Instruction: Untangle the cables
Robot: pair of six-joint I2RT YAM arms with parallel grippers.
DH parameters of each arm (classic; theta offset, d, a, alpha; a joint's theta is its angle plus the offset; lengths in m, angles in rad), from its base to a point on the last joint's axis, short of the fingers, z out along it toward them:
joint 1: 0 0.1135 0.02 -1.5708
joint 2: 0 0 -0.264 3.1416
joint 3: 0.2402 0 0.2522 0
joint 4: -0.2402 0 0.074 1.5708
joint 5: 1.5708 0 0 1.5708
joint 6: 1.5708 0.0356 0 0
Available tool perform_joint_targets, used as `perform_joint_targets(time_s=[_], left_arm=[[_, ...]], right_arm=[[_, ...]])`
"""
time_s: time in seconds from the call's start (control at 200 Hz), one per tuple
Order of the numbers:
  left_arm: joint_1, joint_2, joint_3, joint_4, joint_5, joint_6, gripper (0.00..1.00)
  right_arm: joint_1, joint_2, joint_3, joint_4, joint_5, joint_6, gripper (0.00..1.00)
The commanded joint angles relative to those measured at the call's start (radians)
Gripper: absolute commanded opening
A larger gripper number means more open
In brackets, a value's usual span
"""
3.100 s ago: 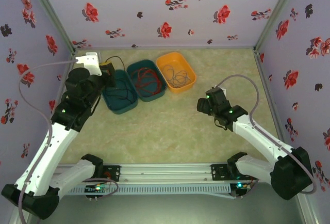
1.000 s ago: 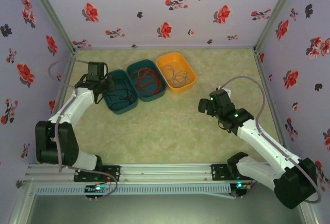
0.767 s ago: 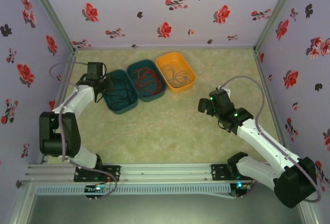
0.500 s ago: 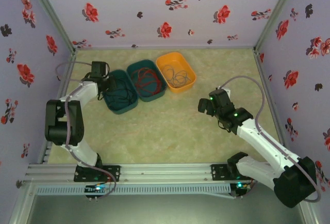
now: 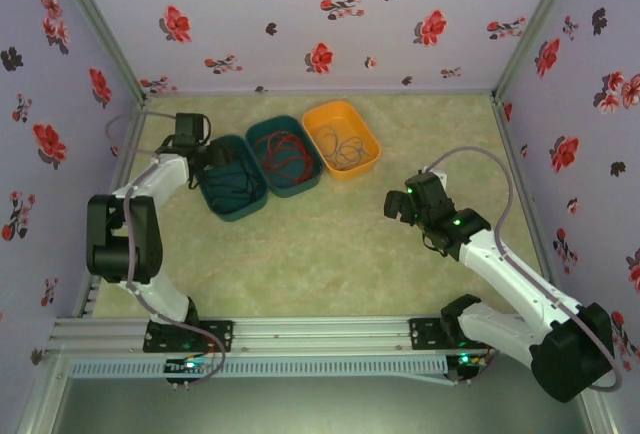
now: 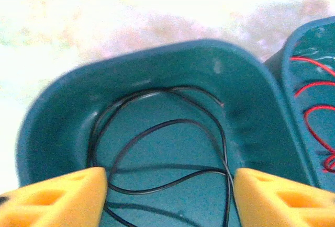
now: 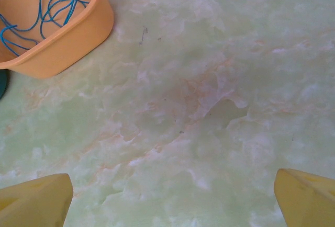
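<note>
Your left claw (image 6: 168, 180) is open: the left wrist view has the two yellow fingertips (image 6: 63, 195) well apart at the bottom edge, nothing pinched between them. It hangs just over the dark teal oval plastic tray (image 6: 157, 54). The thin black cables (image 6: 172, 121) lie in loose loops on that tray's floor, running along the wall and crossing each other near the right fingertip.

At the right edge of that view you get a slice of the second teal plastic tray (image 6: 309, 28), touching the first, with thin red cables (image 6: 314, 108) in it.

Your right claw (image 7: 172, 180) is fully open too, yellow tips at both bottom corners, over bare pale green marbled counter (image 7: 209, 106). The same view catches the orange oval plastic tray (image 7: 68, 38) at top left, with thin blue cables (image 7: 47, 7) coiled inside.

The top view gives you the layout the wrists miss:
- Three trays in a row at the back left of the counter (image 5: 330, 254).
- Dark teal tray (image 5: 235, 209) leftmost, second teal tray (image 5: 300, 186) in the middle, orange tray (image 5: 370, 144) rightmost, each touching the next.
- Left claw (image 5: 212, 157) at the dark tray's left rim.
- Right claw (image 5: 398, 204) well apart from the trays, right of centre.
- Lilac walls (image 5: 300, 14) with red and black flowers.

From above the blue cables look greyish; their colour reads true only close up. Each colour sits in its own tray.
</note>
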Motion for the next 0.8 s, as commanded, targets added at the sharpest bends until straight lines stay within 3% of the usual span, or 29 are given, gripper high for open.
perform_joint_targets(time_s=[0.0, 0.215, 0.41, 0.795], left_arm=[[0.003, -0.068, 0.037, -0.036, -0.053, 0.029, 0.80], [0.001, -0.147, 0.048, -0.064, -0.068, 0.043, 0.99], [0.000, -0.354, -0.038, -0.033, -0.099, 0.046, 1.00], [-0.002, -0.913, -0.596, 0.232, -0.237, 0.121, 1.00]], right_arm=[[-0.006, 0.007, 0.023, 0.011, 0.013, 0.014, 0.99], [-0.006, 0.007, 0.031, 0.013, 0.022, 0.010, 0.99], [-0.007, -0.004, 0.033, 0.009, 0.104, 0.002, 0.99], [-0.052, 0.011, 0.015, 0.108, 0.385, -0.062, 0.99]])
